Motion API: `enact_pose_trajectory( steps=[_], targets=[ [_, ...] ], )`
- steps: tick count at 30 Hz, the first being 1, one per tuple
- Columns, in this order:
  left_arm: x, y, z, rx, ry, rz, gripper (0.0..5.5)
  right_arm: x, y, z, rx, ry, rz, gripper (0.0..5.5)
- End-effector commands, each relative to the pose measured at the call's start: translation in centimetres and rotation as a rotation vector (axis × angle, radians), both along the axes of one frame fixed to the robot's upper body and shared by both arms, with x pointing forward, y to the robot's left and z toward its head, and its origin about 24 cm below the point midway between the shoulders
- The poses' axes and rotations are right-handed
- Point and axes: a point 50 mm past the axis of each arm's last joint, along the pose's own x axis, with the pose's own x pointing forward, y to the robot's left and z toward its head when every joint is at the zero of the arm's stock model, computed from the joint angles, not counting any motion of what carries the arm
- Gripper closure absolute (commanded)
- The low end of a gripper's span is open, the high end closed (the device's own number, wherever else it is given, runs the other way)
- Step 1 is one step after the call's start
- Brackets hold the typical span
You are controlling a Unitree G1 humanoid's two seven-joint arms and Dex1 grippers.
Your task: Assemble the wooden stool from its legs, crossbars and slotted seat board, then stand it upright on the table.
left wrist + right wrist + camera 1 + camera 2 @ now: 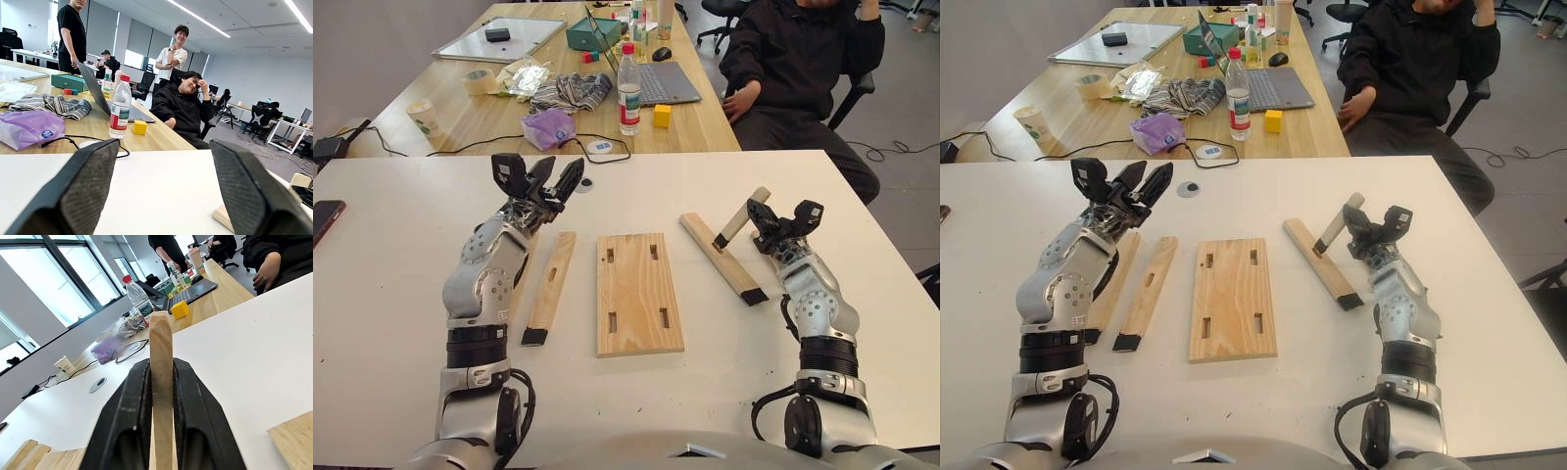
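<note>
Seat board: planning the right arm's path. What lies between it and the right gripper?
A wooden leg lies flat between the seat board and the right gripper, in both eye views.

leg (1119, 274): partly under left arm (1065, 279) | phone (325, 221): cut by edge

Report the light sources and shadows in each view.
Left wrist view: ceiling strip lights glow; the open jaws of the left gripper look dark against the table. Right wrist view: bright windows behind the wooden bar in the jaws of the right gripper. Eye views: even light, thin shadows along the seat board.
</note>
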Motion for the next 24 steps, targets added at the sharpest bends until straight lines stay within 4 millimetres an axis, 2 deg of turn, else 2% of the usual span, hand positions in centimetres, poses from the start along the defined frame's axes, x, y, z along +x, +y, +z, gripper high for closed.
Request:
enact_pose_trajectory(
  steps=[1,5,15,19,24],
  targets=[
    [-0.2,-0.1,-0.1,0.013,-0.002,0.011,2.14,-0.3,-0.7,0.4,-0.011,0.001,-0.003,5.10],
    [-0.2,-0.1,-0.1,0.015,-0.002,0.011,2.14,-0.4,-0.6,0.6,-0.006,0.002,0.007,5.10],
    [-0.2,-0.1,-0.2,0.018,0.000,0.009,2.14,-0.8,-0.7,-0.7,-0.069,0.044,0.027,5.10],
    [-0.2,-0.2,-0.1,0.017,-0.002,0.009,2.14,-0.9,0.1,0.1,-0.195,-0.030,0.063,5.10],
    [-0.2,-0.2,-0.2,0.015,-0.003,0.009,2.14,-1.0,0.8,-0.2,-0.187,-0.029,0.078,5.10]
  ],
)
